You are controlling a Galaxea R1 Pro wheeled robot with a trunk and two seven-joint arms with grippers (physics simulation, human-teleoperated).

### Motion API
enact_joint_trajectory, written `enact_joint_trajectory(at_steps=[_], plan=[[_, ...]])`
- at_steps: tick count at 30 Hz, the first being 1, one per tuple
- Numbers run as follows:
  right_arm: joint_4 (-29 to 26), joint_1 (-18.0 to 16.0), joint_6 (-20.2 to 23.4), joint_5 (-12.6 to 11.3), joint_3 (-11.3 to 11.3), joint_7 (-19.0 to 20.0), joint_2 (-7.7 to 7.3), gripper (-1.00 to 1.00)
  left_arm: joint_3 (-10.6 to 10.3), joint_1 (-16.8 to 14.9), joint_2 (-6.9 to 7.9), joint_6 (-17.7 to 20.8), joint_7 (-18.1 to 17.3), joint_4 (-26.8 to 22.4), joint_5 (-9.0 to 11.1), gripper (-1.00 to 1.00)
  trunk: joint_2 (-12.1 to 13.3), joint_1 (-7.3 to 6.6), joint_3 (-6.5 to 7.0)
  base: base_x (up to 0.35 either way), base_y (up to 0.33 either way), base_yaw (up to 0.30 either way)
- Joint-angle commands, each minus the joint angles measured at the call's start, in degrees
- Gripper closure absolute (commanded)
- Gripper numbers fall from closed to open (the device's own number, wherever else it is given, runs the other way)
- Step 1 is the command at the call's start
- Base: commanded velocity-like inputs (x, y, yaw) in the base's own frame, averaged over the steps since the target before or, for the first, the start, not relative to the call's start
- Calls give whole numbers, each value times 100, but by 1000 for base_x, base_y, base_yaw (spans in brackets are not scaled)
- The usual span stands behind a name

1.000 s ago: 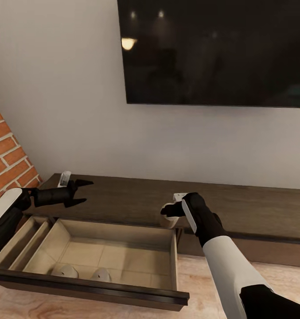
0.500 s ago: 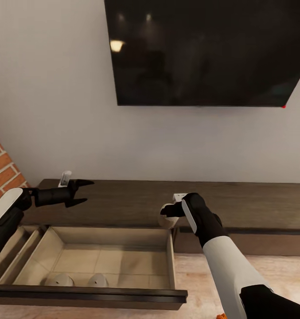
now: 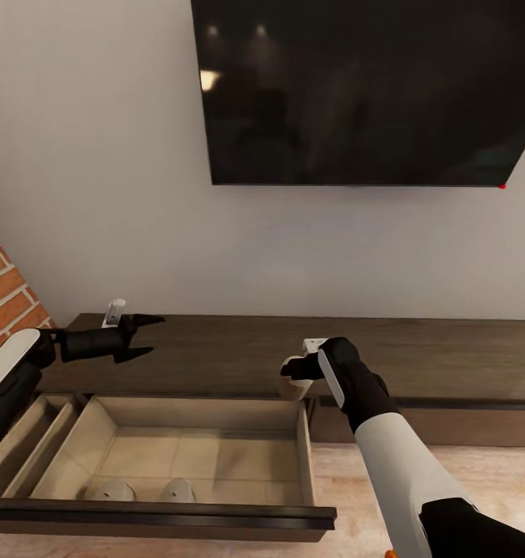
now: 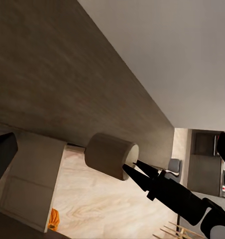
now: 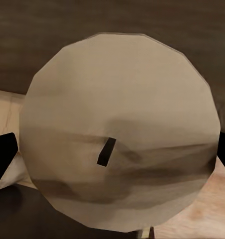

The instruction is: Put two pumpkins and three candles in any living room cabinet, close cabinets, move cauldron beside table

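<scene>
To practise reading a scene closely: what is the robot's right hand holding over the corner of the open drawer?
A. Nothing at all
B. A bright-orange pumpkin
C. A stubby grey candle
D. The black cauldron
C: the right hand is shut on a candle, whose flat pale top and small dark wick face the right wrist camera, above the open drawer.

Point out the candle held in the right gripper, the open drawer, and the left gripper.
held candle (image 5: 117, 134), right wrist view, flat pale top
open drawer (image 3: 302, 446), head view, right side wall
left gripper (image 3: 147, 335), head view, midway between fingertips
</scene>
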Motion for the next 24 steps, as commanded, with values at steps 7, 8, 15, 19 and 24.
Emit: enact_joint_trajectory(at_steps=[7, 8, 15, 19, 24], plan=[[91, 6, -25, 0, 0, -23, 1, 100, -2, 0, -4, 0, 0, 5, 0, -100, 0, 0, 0, 0, 253, 0], [157, 9, -28, 1, 5, -24, 5, 100, -18, 0, -6, 0, 0, 5, 0, -100, 0, 0, 0, 0, 271, 0], [782, 21, -45, -11, 473, -48, 25, 100, -419, 0, -5, -3, 0, -18, 0, -100, 0, 0, 0, 0, 222, 0], [1362, 25, -161, -2, 562, -72, 31, 100, -454, 0, -8, -6, 0, -15, 0, -100, 0, 0, 0, 0, 37, 0], [1926, 48, -914, -3, 573, -85, 33, 100, -492, 0, -166, -9, 0, -7, -7, -100, 0, 0, 0, 0, 5, 0]])
